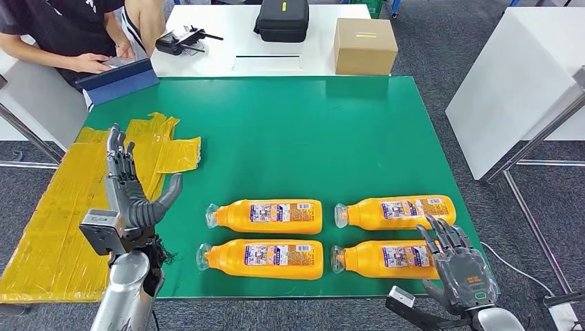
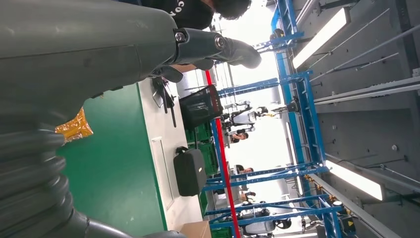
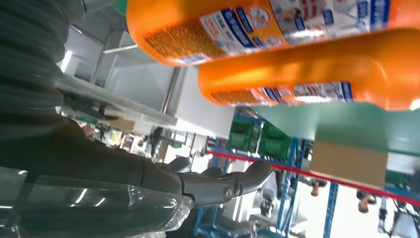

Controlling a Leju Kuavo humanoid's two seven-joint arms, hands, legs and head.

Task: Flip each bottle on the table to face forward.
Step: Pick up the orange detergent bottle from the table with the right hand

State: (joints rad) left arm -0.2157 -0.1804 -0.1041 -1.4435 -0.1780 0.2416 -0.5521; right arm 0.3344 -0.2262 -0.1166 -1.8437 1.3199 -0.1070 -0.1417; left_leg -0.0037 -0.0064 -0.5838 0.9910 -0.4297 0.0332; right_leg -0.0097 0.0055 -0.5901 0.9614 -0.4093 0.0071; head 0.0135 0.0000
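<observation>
- I see four orange bottles lying on their sides on the green table (image 1: 290, 124), two rows of two, necks toward my left hand (image 1: 127, 196): far-left bottle (image 1: 265, 216), near-left bottle (image 1: 261, 259), far-right bottle (image 1: 395, 212), near-right bottle (image 1: 383, 259).
- My right hand (image 1: 459, 265) sits at the base end of the near-right bottle, fingers spread, gripping nothing; I cannot tell if they touch it.
- My left hand is raised, fingers straight and apart, empty, well apart from the bottles.
- Yellow sheets (image 1: 62, 207) lie beyond my left hand.
- Far behind, a person (image 1: 69, 31), a black case (image 1: 283, 19), a cardboard box (image 1: 364, 45).
</observation>
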